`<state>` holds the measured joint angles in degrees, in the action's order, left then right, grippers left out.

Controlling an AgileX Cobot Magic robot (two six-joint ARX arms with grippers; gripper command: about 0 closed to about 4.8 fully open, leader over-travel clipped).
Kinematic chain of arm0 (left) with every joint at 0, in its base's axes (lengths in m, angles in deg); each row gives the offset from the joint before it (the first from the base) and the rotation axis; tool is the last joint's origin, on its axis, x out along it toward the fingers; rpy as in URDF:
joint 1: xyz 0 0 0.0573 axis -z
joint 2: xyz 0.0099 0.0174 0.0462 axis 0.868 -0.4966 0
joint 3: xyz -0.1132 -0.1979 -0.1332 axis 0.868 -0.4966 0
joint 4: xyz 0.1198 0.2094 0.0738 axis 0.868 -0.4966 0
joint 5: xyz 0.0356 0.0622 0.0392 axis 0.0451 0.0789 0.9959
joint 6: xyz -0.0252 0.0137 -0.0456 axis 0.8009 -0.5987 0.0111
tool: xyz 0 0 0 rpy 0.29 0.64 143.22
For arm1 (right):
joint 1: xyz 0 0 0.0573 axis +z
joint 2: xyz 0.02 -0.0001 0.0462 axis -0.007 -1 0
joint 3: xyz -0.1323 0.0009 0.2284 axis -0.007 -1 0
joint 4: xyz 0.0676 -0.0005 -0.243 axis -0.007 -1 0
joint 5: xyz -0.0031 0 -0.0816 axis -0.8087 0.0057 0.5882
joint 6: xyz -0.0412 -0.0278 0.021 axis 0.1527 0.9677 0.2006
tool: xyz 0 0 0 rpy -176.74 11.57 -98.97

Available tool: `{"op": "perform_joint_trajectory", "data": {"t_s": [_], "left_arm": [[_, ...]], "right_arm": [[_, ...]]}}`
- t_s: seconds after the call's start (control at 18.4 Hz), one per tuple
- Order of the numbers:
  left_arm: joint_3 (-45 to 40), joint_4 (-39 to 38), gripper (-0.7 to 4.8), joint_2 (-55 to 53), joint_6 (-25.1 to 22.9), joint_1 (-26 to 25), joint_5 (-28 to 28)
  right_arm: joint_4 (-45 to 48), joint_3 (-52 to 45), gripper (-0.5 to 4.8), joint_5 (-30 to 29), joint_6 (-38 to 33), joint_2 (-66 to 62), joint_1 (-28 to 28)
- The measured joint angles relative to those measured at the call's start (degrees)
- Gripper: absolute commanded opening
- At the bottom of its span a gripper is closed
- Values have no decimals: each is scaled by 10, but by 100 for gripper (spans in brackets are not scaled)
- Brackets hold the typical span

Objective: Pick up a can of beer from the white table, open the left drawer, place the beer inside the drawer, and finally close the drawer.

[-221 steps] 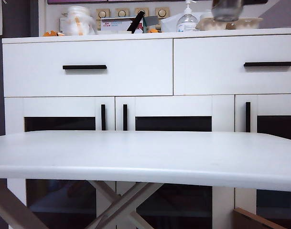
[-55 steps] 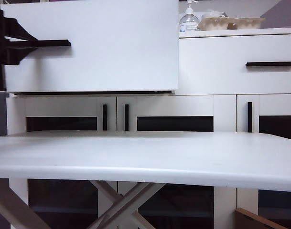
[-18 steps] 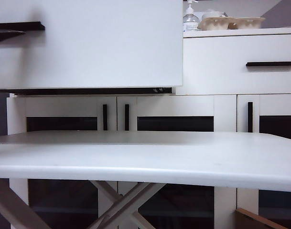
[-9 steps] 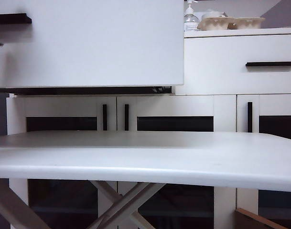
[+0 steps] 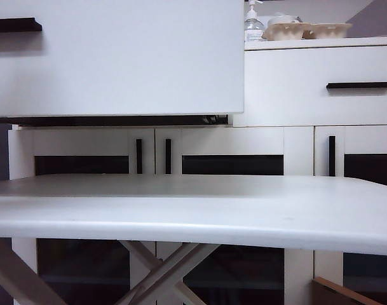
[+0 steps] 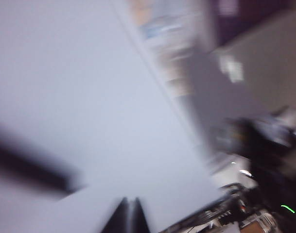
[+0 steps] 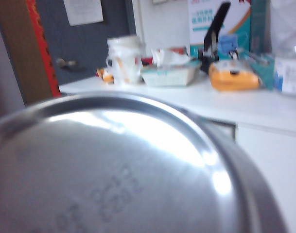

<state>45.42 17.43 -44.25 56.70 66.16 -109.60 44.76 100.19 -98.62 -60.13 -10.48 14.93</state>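
Can: small silver aluminium can of beer (image 7: 118, 170) fills the right wrist view; right gripper apparently grasping it, jaws unseen.
Handling: light, thin-walled, slippery; grip mid-body, gently.
Left gripper (image 6: 130, 216): clenched, empty, near the wide white left drawer (image 5: 129, 57), pulled open.

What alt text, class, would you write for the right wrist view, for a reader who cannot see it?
A silver can of beer fills the view, its shiny end facing the camera at the right end effector, whose fingers are unseen. Behind it, a white cabinet top holds cluttered containers and boxes.

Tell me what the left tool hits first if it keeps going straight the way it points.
Probably the white front of the left drawer: the closed left tool points at it, below the black handle. Blur hides the gap.
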Motion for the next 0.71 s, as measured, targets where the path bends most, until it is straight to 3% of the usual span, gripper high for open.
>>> {"op": "perform_joint_trajectory", "data": {"t_s": [0.16, 0.27, 0.43, 0.6, 0.71], "left_arm": [[37, 12, -6, 10, -46, 0, -2], [106, -22, -6, -10, -126, 0, -2], [257, -155, -6, -108, -255, 0, 26], [395, -248, -6, -214, -352, 0, 34], [520, -292, -6, -305, -428, 0, 35]], "right_arm": [[-1, 43, 157, -23, 0, -24, 1], [-4, 83, 157, -32, -1, -52, 17], [-16, 127, 157, -45, -2, -94, 49], [-43, 174, 165, -48, 3, -134, 84], [-53, 200, 214, -53, 5, -158, 107]]}}
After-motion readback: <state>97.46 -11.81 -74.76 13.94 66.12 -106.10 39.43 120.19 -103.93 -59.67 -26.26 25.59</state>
